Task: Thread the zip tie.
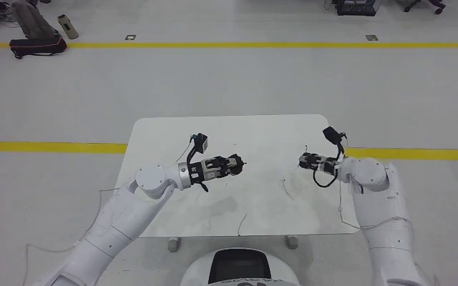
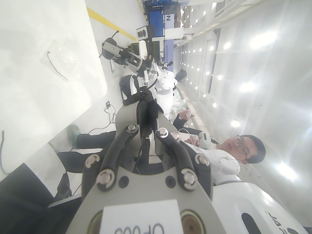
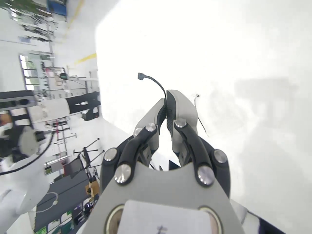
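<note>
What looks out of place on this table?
Two ties lie loose on the table: the middle tie near the right gripper, the front tie by the front edge. Stray, not damaged. The held tie curves but looks intact.

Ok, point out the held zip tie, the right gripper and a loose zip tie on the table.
held zip tie (image 3: pixel 141 76): right wrist view, on its square head.
right gripper (image 3: pixel 166 96): right wrist view, between its fingertips.
loose zip tie (image 2: pixel 55 67): left wrist view, mid-strap.
</note>
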`<state>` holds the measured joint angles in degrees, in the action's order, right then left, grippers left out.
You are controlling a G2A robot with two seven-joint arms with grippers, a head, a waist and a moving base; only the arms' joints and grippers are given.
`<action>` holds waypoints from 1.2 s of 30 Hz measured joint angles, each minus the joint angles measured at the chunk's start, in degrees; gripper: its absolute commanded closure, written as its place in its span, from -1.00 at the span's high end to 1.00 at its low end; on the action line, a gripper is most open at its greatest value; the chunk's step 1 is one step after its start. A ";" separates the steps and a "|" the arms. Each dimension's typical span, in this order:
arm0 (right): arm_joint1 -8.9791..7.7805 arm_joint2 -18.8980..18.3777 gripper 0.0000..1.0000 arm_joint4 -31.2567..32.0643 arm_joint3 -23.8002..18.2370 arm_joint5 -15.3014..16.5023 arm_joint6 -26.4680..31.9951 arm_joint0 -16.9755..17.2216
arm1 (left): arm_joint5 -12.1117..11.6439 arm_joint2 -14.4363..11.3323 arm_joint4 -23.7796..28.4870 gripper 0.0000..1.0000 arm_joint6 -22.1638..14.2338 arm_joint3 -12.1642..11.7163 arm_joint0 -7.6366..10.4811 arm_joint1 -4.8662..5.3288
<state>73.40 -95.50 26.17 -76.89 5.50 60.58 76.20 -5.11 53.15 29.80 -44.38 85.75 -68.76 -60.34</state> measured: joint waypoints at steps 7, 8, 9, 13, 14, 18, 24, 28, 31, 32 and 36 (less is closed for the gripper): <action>-0.59 -3.99 -1.00 -18.14 0.13 6.69 2.02 2.41 | 0.00 0.00 0.00 -1.00 0.00 0.00 0.00 0.00; -0.65 -4.03 -1.00 -19.76 0.37 7.10 2.56 2.39 | 0.00 0.00 0.00 -1.00 0.00 0.00 0.00 0.00; -0.72 -4.00 -1.00 -21.99 0.67 7.68 3.50 2.28 | 0.00 0.00 0.00 -1.00 0.00 0.00 0.00 0.00; -0.89 -3.33 -1.00 -29.42 1.86 9.18 8.18 1.61 | 0.00 0.00 0.00 -1.00 0.00 0.00 0.00 0.00; -0.90 -3.32 -1.00 -29.75 1.93 9.20 8.39 1.58 | 0.00 0.00 0.00 -1.00 0.00 0.00 0.00 0.00; -0.89 -3.35 -1.00 -29.28 1.89 9.15 8.19 1.60 | 0.00 0.00 0.00 -1.00 0.00 0.00 0.00 0.00; -0.80 -2.55 -1.00 -30.78 0.62 10.67 6.95 2.34 | 0.24 -0.25 -0.61 -1.00 1.21 0.12 -0.30 -0.06; -0.70 -1.72 -1.00 -35.70 -2.53 14.15 5.27 4.23 | 0.31 -1.03 -0.87 -1.00 3.28 0.49 -0.57 -0.36; -0.60 -1.21 -1.00 -37.56 -5.22 13.99 3.80 5.50 | 0.10 -1.87 -0.94 -1.00 5.26 0.13 -0.43 -0.75; -0.55 -0.92 -1.00 -37.82 -5.98 13.97 3.48 5.83 | -0.13 -2.17 -0.79 -1.00 5.75 -0.02 -0.35 -0.90; -0.19 1.17 -1.00 -37.97 -8.66 13.97 2.17 6.90 | -1.34 -3.72 0.55 -1.00 7.13 -1.53 0.46 -1.72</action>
<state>73.21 -94.33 -11.80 -85.54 19.48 62.76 83.10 -6.45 49.43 30.35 -37.25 84.22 -68.31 -62.05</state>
